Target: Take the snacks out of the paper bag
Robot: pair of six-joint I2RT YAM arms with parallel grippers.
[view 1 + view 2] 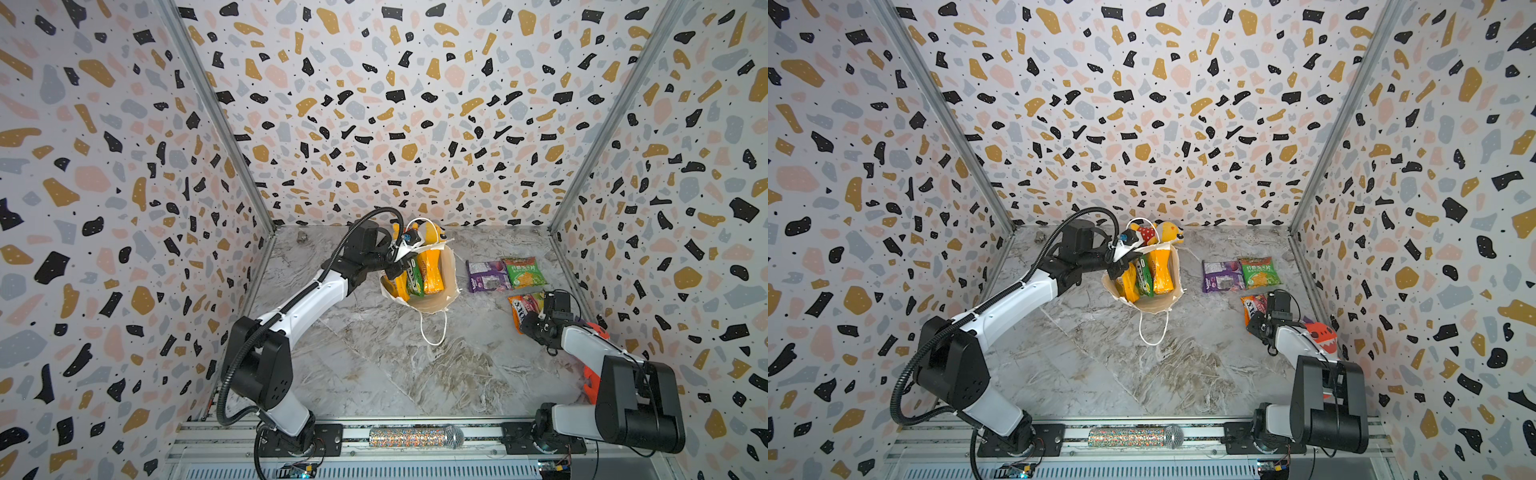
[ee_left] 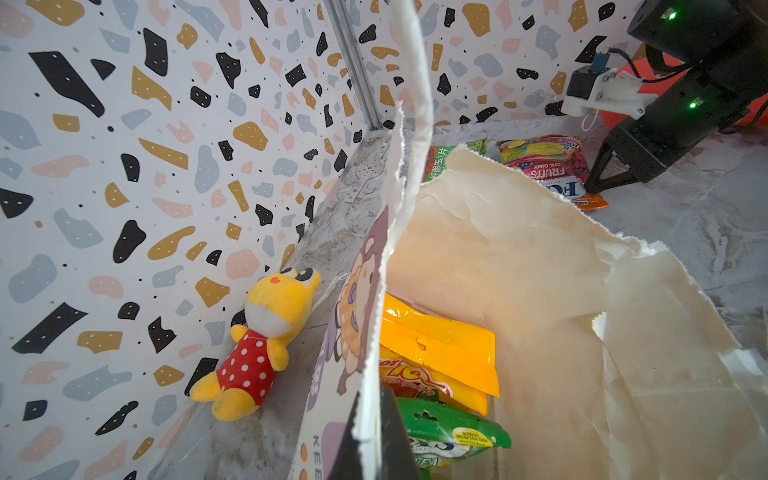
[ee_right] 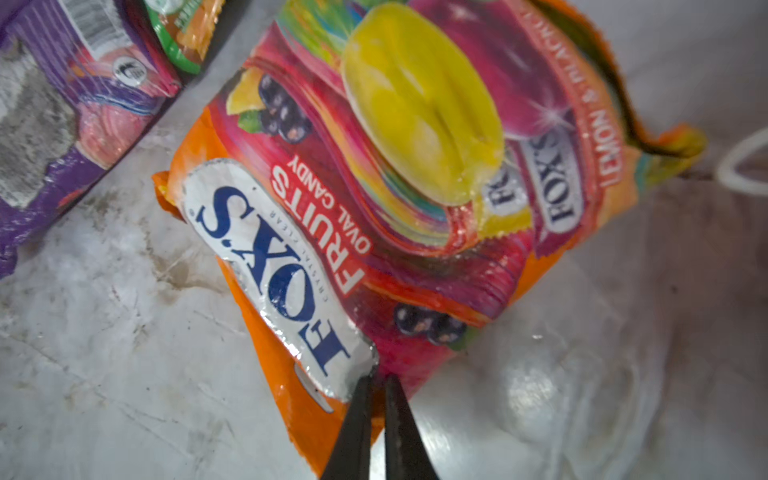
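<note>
The paper bag [image 1: 446,286] [image 1: 1154,305] stands open near the back of the table. My left gripper [image 1: 401,253] [image 2: 371,415] is shut on its printed rim, one finger inside and one outside. Inside the bag stand two orange-yellow snacks [image 1: 430,274] [image 2: 440,353] and a green FOX'S packet [image 1: 413,282] [image 2: 453,432]. On the table to its right lie a purple packet [image 1: 486,276], a green packet [image 1: 521,272] and a red-pink FOX'S packet [image 1: 524,309] [image 3: 395,187]. My right gripper [image 1: 536,316] [image 3: 376,380] is low at that packet's near edge, nearly shut with the edge between the jaws.
A yellow plush toy [image 1: 434,235] [image 2: 266,332] leans on the back wall behind the bag. A glittery microphone [image 1: 415,437] lies on the front rail. An orange toy [image 1: 1320,334] sits by the right wall under my right arm. The bag's cord handle [image 1: 434,332] trails forward.
</note>
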